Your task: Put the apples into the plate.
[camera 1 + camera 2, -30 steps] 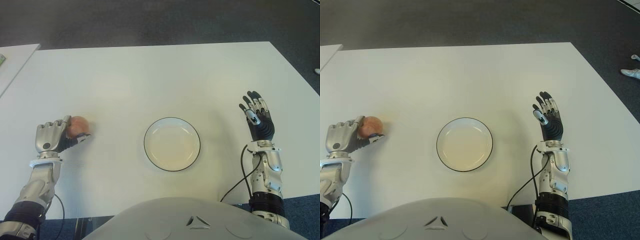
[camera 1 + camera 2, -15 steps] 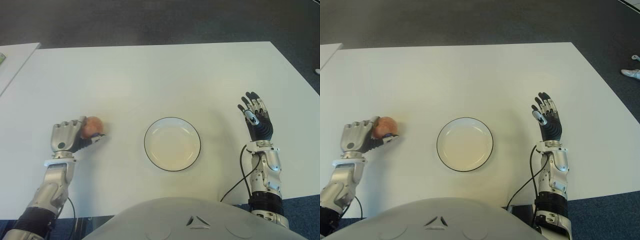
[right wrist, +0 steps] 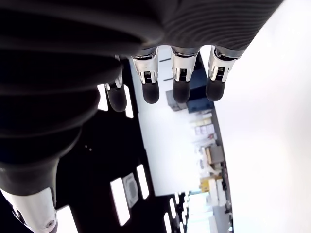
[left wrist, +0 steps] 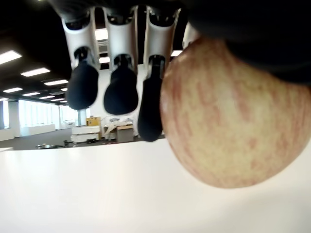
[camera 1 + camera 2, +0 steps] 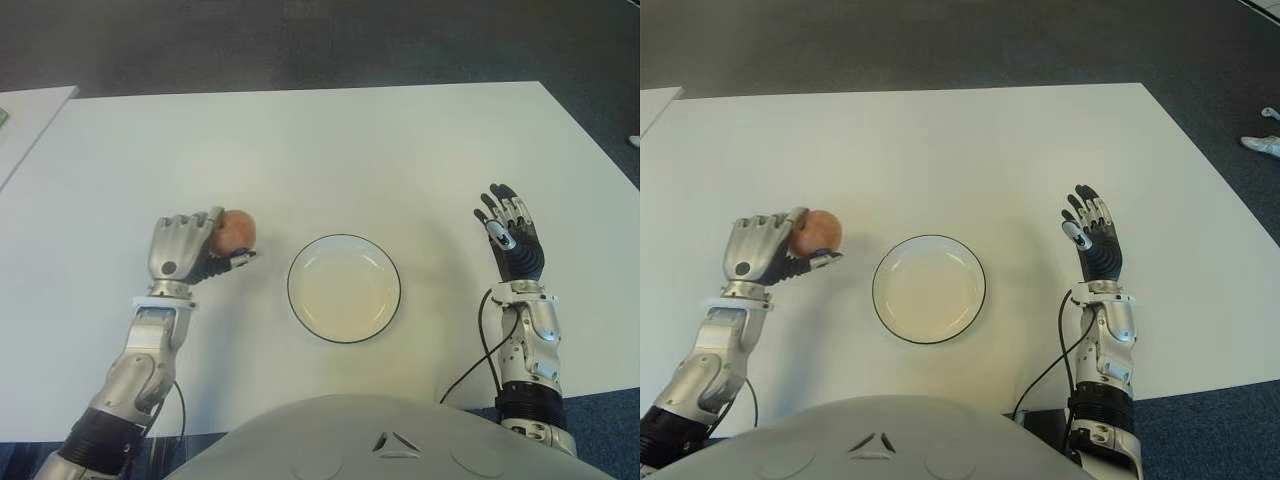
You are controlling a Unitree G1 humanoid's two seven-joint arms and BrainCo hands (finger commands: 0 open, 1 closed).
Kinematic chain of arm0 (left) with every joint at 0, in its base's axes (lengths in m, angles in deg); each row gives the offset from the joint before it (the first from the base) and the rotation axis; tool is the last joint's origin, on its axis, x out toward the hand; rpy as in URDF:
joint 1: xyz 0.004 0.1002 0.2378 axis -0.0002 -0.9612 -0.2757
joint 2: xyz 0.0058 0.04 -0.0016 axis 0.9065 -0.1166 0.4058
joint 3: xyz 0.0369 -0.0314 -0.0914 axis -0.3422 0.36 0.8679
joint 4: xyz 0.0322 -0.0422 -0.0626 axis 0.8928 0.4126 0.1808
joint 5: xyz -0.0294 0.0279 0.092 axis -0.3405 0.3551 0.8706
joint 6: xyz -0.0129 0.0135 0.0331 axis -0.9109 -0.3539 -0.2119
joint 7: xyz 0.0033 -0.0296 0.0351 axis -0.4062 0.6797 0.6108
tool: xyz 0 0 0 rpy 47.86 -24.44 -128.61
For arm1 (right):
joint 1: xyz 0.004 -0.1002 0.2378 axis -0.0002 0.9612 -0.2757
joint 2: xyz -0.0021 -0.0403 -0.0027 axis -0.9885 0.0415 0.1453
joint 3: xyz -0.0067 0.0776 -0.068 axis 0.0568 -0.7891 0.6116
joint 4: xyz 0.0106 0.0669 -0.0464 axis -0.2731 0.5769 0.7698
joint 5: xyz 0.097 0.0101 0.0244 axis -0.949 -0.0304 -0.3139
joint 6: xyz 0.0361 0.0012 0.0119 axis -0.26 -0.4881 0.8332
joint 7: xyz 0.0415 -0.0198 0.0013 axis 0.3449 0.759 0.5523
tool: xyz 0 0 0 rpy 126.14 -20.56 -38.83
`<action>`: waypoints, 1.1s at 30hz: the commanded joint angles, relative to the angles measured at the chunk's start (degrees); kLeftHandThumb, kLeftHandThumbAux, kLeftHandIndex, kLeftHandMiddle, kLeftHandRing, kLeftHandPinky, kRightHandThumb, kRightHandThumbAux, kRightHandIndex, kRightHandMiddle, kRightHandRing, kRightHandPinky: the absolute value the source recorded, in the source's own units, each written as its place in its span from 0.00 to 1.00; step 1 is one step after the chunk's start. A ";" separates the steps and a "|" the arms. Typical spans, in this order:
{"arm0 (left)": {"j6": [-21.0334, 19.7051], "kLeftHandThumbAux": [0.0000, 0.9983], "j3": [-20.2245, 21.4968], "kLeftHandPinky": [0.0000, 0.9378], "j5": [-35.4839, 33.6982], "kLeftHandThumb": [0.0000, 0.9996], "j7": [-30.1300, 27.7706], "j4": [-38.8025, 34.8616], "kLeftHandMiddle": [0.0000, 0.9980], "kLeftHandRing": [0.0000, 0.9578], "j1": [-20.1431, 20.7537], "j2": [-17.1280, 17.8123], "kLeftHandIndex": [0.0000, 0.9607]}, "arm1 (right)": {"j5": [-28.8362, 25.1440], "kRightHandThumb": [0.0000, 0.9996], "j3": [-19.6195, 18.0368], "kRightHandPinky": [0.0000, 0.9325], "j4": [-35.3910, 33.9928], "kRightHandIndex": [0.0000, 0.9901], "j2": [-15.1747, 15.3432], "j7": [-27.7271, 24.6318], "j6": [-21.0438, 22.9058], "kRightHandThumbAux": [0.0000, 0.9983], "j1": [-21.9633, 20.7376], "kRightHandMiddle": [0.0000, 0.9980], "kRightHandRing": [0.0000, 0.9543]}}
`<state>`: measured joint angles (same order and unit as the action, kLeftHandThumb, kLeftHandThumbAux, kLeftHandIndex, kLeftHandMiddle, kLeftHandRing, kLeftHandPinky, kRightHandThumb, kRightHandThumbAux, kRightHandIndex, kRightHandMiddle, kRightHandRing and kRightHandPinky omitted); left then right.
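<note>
White tabletop (image 5: 330, 150) fills most of the eye views, with dark carpet beyond its far edge and the corner of a second pale surface past its left edge. Near the middle of the tabletop's near half sits a round white plate (image 5: 344, 288) with a thin dark rim, holding nothing. To the plate's left, the left hand (image 5: 185, 250) has its fingers curled around a reddish-yellow apple (image 5: 235, 230); the apple shows at the plate side of the fist, close to the plate's rim but not over it. From the left wrist view, the apple (image 4: 228, 116) is pressed against the palm with dark fingertips (image 4: 150, 111) wrapped down beside it, and it looks clear of the white surface below, though how far cannot be told. Toward the tabletop's right edge, well apart from the plate, the right hand (image 5: 512, 240) shows with fingers spread and pointing toward the far edge, holding nothing; its wrist view confirms straight, separated fingers (image 3: 181, 85). A black cable (image 5: 480, 345) loops beside the right forearm.
</note>
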<state>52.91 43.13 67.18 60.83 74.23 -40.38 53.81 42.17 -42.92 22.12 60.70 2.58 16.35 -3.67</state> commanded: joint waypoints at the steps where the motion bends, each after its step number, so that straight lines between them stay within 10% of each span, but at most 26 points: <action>1: 1.38 0.69 -1.61 0.79 1.54 0.75 -2.38 -2.72 0.80 0.82 2.18 -2.15 0.46 | 0.24 0.18 0.42 0.08 -0.39 0.12 -0.74 0.63 0.14 0.69 0.45 0.09 0.07; 33: 12.99 0.70 -10.20 0.88 3.55 0.75 -11.24 -10.57 0.85 0.89 9.16 -12.86 0.46 | 3.43 0.16 2.64 0.10 2.03 0.11 -2.59 1.30 -4.95 0.71 2.84 0.08 0.07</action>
<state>64.89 33.32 72.33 50.99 63.30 -32.18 42.02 44.56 -40.64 23.12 58.55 3.42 12.27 -1.52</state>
